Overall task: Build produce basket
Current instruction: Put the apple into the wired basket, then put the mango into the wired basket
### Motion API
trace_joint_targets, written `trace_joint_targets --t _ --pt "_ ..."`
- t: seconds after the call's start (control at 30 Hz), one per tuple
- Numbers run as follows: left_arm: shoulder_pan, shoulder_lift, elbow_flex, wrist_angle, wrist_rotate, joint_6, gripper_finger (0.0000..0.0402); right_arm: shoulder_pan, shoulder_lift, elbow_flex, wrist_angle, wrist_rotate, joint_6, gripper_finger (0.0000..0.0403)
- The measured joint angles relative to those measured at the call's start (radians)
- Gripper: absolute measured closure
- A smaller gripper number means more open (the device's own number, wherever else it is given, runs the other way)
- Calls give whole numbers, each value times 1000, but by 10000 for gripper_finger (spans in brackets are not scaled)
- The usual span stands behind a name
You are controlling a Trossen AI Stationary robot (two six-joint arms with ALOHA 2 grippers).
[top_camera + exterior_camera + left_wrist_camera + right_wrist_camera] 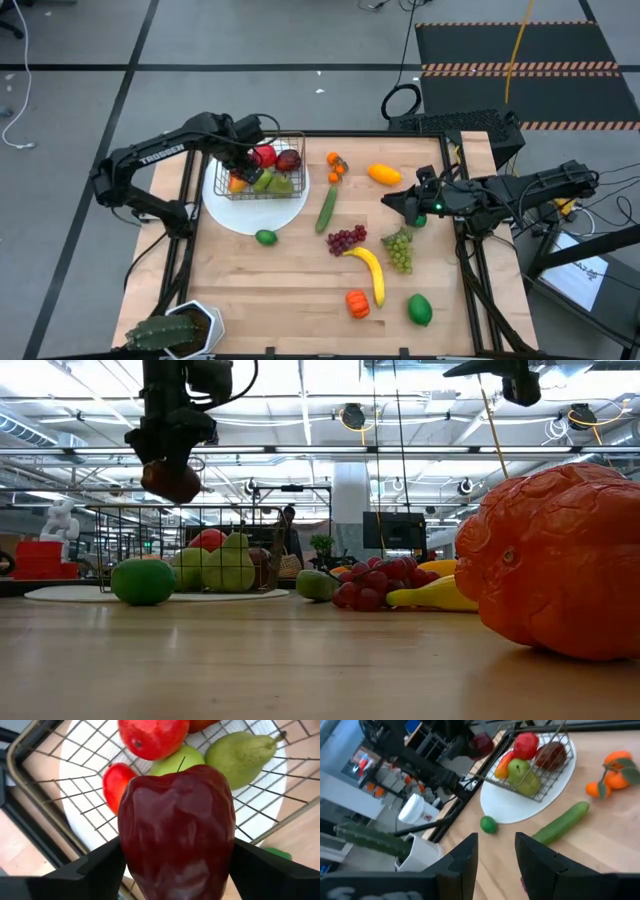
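Basket [268, 168] sits on the white plate [262, 215] at the table's far left, already part filled: I count a red apple [264, 155], a darker one [289, 160], a pear [277, 182], another green fruit and something orange-red at its near-left corner.

My left gripper [175, 870] hangs over the basket's left edge, fingers [100, 870] clamped on a dark red apple [176, 827]. Low view shows that apple well above the rim, so I judge it about to go in, not yet released.

Right gripper [495, 855] waits near the table's right edge, holding nothing, fingers a narrow gap apart.

Left out on the table:
- lime [265, 237] just off the plate
- cucumber [326, 208]
- small oranges [335, 165]
- mango [384, 174]
- purple grapes [346, 239], green grapes [399, 248]
- banana [368, 270]
- orange pepper [357, 303]
- green fruit [419, 309] near the front edge

My estimate: under halfway; most pieces are on the right arm's side.
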Motion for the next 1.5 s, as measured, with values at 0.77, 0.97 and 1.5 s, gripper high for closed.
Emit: trace_joint_targets --t 0.77,0.97,1.5 --pt "-144 -121 175 41 99 -418 159 46 -2 0 -104 -238 184 280" --pt "-385 -161 175 162 68 -585 216 89 -1 0 -216 -237 251 280" --pt "-997 -146 146 484 -493 -654 293 127 -1 0 -183 -71 199 197"
